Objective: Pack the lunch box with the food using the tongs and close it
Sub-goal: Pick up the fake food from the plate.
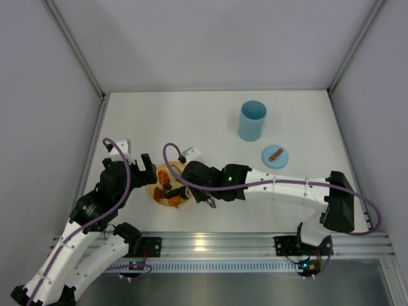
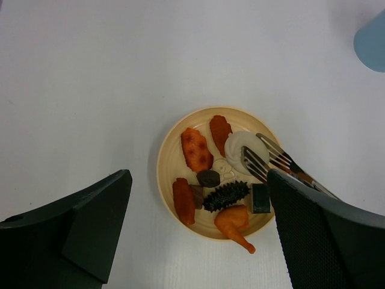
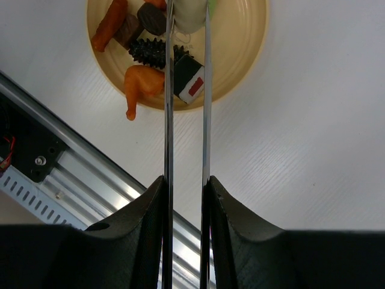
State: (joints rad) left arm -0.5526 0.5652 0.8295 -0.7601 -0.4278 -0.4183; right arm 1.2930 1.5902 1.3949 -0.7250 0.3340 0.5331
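The right hand (image 3: 185,188) is pressed together on the tongs (image 3: 166,120), one finger outside each arm, so the two arms run nearly parallel with a narrow gap. The tongs reach from the hand out over the plate (image 3: 252,36), well beyond the fingers. A white piece (image 2: 243,144) of the food sits between the arms at their far ends. In the right wrist view the tips are cut off by the top edge, and in the left wrist view the toothed tips lie on that piece. I cannot tell whether it is truly pinched.

The left hand (image 1: 141,167) is spread and holds nothing, just left of the plate on the table (image 1: 191,121).

The rest of the food lies in the plate: orange pieces, a dark spiky piece (image 2: 225,195), a black block (image 2: 260,198) and an orange drumstick (image 2: 234,223) hanging over the near rim.

The lunch box (image 1: 252,121) stands upright and open, well apart from both hands at the far right. Its lid (image 1: 275,156) lies flat on the table just beside it.

From above, the right hand and a cable hide much of the plate, and the tongs are hard to make out.
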